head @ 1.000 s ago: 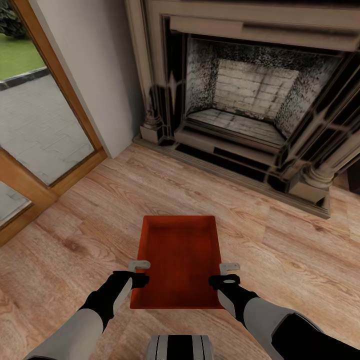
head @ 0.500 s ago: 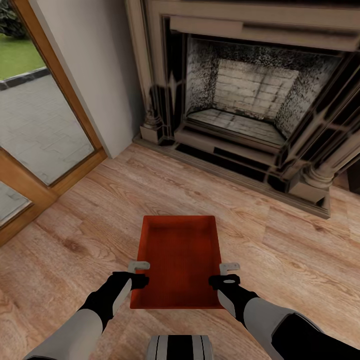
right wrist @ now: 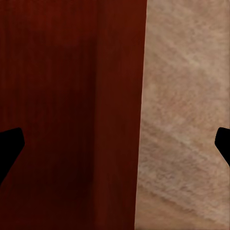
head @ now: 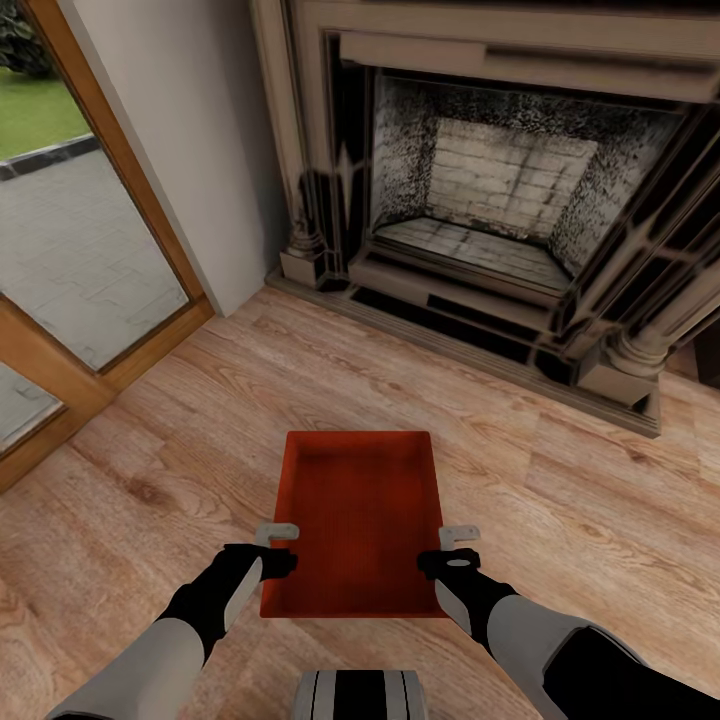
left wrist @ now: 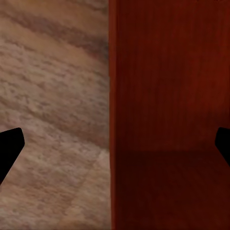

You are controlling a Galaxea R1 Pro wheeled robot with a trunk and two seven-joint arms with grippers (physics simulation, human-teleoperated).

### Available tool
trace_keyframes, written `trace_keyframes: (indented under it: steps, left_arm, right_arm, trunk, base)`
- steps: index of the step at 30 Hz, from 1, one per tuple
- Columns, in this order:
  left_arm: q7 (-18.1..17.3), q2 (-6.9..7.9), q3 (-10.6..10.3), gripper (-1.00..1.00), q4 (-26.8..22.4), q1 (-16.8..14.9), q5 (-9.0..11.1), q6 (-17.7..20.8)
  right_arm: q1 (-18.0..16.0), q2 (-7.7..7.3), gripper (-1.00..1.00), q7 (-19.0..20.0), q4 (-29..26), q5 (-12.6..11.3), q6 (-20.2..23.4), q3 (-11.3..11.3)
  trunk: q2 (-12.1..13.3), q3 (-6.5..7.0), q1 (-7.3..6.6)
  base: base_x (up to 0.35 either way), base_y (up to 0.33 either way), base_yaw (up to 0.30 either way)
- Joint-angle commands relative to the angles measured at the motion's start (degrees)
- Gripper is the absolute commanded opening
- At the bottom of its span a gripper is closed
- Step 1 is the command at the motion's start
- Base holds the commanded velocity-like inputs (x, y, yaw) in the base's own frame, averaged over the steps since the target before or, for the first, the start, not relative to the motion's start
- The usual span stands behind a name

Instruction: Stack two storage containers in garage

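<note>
- Premises: a domestic living room, rendered in simulation.
- Ornate dark fireplace (head: 500, 190) stands against the far wall, with a sooty brick firebox and moulded columns on plinths.
- Light wood plank floor (head: 250, 400) runs up to the hearth's front edge.
- Wood-framed glazed door (head: 70, 230) at left looks onto paving and lawn.
- Plain pale wall (head: 190, 130) stands between door and fireplace.

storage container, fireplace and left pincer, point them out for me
storage container (head: 365, 510), head view, on its flat bottom
fireplace (head: 500, 170), head view, on its brick back wall
left pincer (head: 280, 545), head view, at the container's left wall
</note>
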Motion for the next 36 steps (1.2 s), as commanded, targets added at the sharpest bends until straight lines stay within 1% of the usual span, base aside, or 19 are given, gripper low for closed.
trace_keyframes:
  steps: [1, 36]
  left_arm:
    - [0.5, 0.07, -0.3, 1.0, -0.1, 0.0, 0.6, 0.2]
    - [1.2, -0.22, -0.4, 1.0, -0.4, 0.0, 0.4, 0.5]
  right_arm:
    - [0.0, 0.0, 1.0, -0.3, -0.1, -0.4, 0.2, 0.5]
    - [0.0, 0.0, 1.0, -0.3, -0.1, -0.4, 0.2, 0.5]
  trunk:
    - [0.0, -0.03, -0.01]
    - [0.0, -0.03, -0.01]
  base:
    - [0.0, 0.0, 0.0]
    - [0.0, 0.0, 0.0]
